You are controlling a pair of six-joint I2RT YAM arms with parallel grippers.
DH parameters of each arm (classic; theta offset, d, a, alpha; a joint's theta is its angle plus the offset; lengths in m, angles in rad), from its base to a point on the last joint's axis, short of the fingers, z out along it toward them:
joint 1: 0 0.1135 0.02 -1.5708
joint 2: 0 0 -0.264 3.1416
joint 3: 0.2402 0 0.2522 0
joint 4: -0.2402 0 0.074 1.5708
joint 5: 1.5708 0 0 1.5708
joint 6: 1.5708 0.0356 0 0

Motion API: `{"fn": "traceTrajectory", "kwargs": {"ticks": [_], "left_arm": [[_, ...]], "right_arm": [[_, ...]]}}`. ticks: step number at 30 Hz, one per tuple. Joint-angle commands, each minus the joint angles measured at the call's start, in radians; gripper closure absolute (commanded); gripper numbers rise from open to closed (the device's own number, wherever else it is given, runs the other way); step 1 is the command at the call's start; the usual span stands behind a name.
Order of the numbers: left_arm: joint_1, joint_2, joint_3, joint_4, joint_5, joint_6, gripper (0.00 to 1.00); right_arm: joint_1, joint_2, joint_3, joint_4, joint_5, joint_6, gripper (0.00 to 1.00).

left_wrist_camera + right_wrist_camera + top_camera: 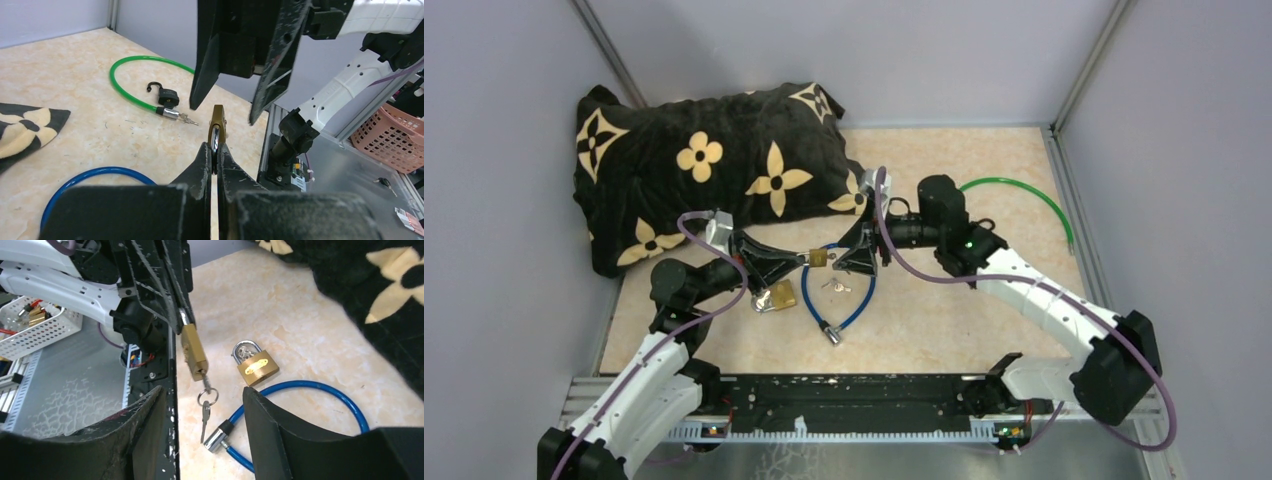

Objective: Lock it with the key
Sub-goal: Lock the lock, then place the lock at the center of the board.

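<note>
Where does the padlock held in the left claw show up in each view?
Top external: padlock at centre.
Left wrist: centre, seen edge-on.
Right wrist: left of centre, key hanging below it.
Shared landmark: blue cable, in all three views.

The pillow (704, 190) sits far left. The blue cable (300, 384) and loose padlock (256, 367) clutter the middle. The near-right bench (944, 320) is open.
</note>
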Motion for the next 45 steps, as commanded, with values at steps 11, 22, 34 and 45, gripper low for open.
{"fn": "traceTrajectory", "kwargs": {"ticks": [11, 22, 34, 45], "left_arm": [[0.006, -0.012, 0.004, 0.049, 0.04, -0.029, 1.0], [0.057, -0.047, 0.04, -0.058, 0.017, -0.027, 1.0], [0.193, -0.071, 0.006, -0.46, -0.308, -0.202, 1.0], [0.414, -0.132, -0.138, -0.891, -0.655, -0.519, 1.0]], "right_arm": [[0.027, 0.117, 0.1, 0.047, -0.101, -0.016, 0.79], [-0.009, 0.061, 0.115, -0.224, 0.035, -0.149, 1.0], [-0.095, -0.031, -0.006, -0.203, 0.185, -0.043, 1.0], [0.305, 0.448, 0.236, 0.056, 0.191, 0.039, 1.0]]}}
